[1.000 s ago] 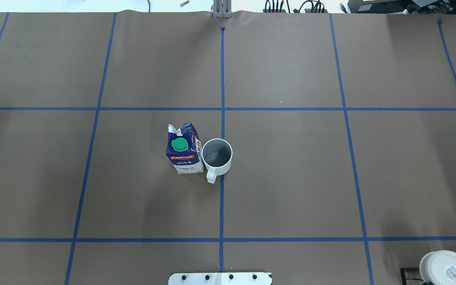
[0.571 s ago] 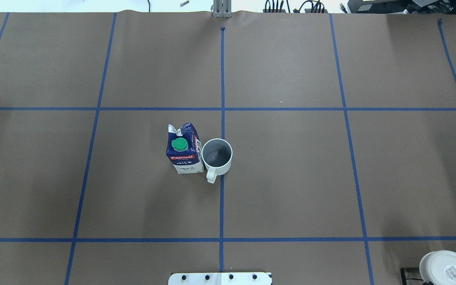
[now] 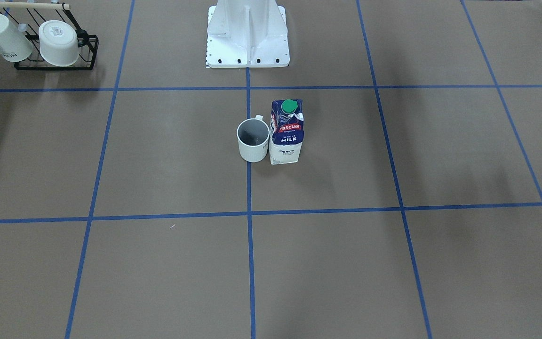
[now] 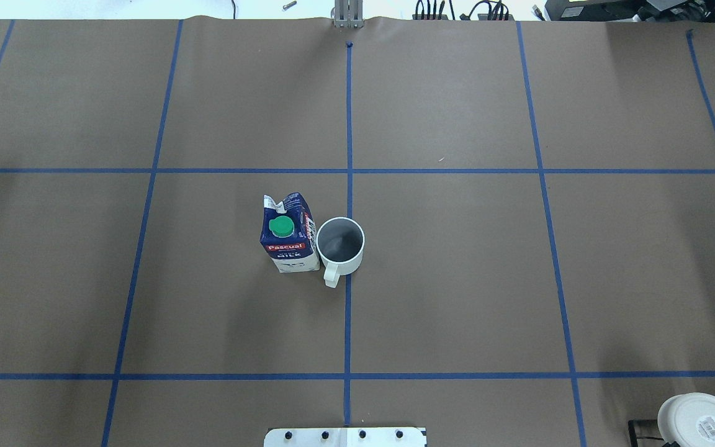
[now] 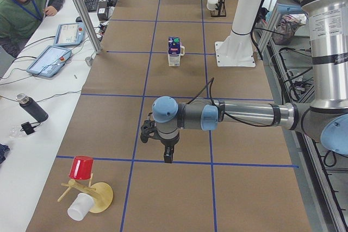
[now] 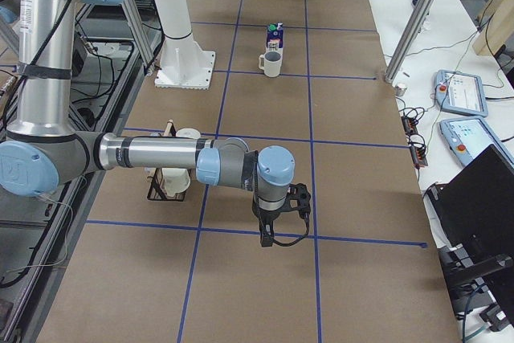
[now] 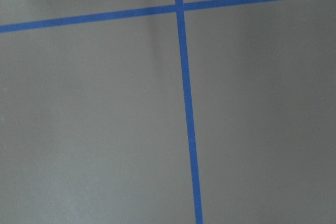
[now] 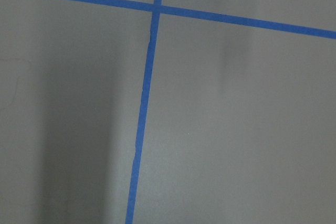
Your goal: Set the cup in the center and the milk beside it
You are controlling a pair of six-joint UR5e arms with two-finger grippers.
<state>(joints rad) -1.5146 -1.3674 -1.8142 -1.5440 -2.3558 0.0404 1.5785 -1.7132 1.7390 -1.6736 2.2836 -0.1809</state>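
Exterior left view shows the left gripper [image 5: 168, 157] hanging fingers-down over the tabletop [image 5: 109, 129] toward the table's left end, well apart from the task's things. Whether its fingers stand wide or narrow I cannot tell.

Moving rightward, in the overhead exterior view the milk [image 4: 287, 233] stands upright in the left rectangle of the center [image 4: 457, 273], green cap up. It is touching or just beside the cup [image 4: 340, 243]; I cannot tell which. The cup stands upright, its grey inside showing. It straddles the tape line [image 4: 347, 323] that splits the middle, and its handle is turned toward the robot's base [image 4: 345, 437].

Farther right, at the near corner, a white handleless cup [image 4: 697, 420] lies in a black rack [image 3: 54, 68] with its labelled bottom facing up.

At the right end, in the exterior right view, the right gripper [image 6: 267, 236] hangs fingers-down over the tabletop, well apart from the cup and milk. Its opening cannot be told either.
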